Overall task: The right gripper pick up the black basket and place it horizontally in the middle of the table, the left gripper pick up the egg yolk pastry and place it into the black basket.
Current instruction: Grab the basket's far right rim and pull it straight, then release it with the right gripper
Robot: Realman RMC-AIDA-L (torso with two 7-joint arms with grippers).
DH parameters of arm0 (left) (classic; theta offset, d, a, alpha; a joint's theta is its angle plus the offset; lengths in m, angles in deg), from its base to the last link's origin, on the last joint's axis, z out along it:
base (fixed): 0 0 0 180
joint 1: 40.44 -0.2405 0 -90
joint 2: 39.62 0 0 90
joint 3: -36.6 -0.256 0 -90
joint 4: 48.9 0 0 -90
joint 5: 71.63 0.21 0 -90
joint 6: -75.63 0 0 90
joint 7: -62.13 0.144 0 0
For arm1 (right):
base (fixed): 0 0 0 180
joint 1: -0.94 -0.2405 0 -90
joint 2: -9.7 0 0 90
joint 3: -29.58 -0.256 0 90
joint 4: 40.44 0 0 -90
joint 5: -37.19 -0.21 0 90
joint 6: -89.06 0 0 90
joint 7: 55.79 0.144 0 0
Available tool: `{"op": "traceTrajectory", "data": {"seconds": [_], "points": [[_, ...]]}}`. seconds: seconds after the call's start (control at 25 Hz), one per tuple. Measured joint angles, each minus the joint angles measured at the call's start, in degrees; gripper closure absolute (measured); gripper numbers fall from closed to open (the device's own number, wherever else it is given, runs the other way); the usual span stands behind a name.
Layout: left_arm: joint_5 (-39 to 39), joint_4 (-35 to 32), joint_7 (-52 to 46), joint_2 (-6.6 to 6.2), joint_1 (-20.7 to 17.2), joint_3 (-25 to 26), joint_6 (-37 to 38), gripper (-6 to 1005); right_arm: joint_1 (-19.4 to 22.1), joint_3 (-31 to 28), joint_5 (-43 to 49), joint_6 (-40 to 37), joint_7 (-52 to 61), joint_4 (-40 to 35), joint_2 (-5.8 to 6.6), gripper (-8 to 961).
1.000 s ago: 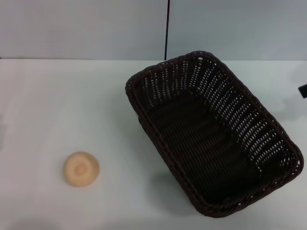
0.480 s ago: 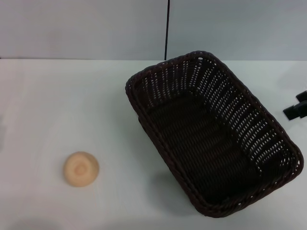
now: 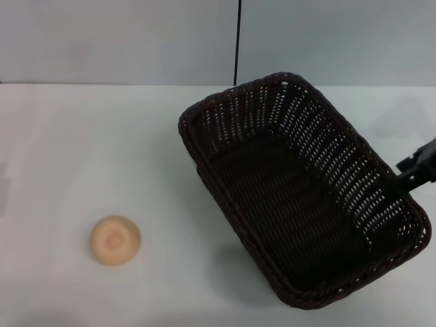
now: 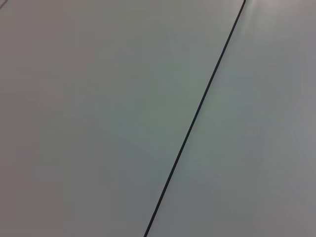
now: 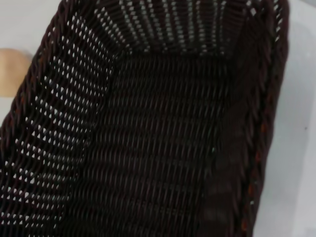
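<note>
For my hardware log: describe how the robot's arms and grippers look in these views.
Only the right gripper shows, at the head view's right edge by the black basket: matte black, blocky and angular, with no visible cables or markings. The left gripper appears in no view; its wrist camera shows none of its parts.

Black basket (image 3: pixel 300 197): big rectangular dark woven wicker, sloping open-weave sides, braided rim. Sits upright and open on the table (image 3: pixel 82 150), right half, long axis skewed diagonally, one corner toward the far centre and the opposite one toward my near right. Nothing inside it. Egg yolk pastry (image 3: pixel 116 240): small round tan dome with a darker pinkish centre spot, on the table at my near left, well apart from the basket, not touching anything.
</note>
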Motion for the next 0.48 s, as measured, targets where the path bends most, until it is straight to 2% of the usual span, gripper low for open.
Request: {"op": "traceTrajectory", "data": {"seconds": [0.2, 0.48], "points": [[0.0, 0.0, -0.1, 0.0, -0.1, 0.0, 0.0, 334, -0.1, 2.7, 0.0, 2.6, 0.0, 2.7, -0.56, 380], [0.0, 0.0, -0.1, 0.0, -0.1, 0.0, -0.2, 334, 0.4, 3.1, -0.1, 3.6, -1.9, 3.0, -1.2, 401]]}}
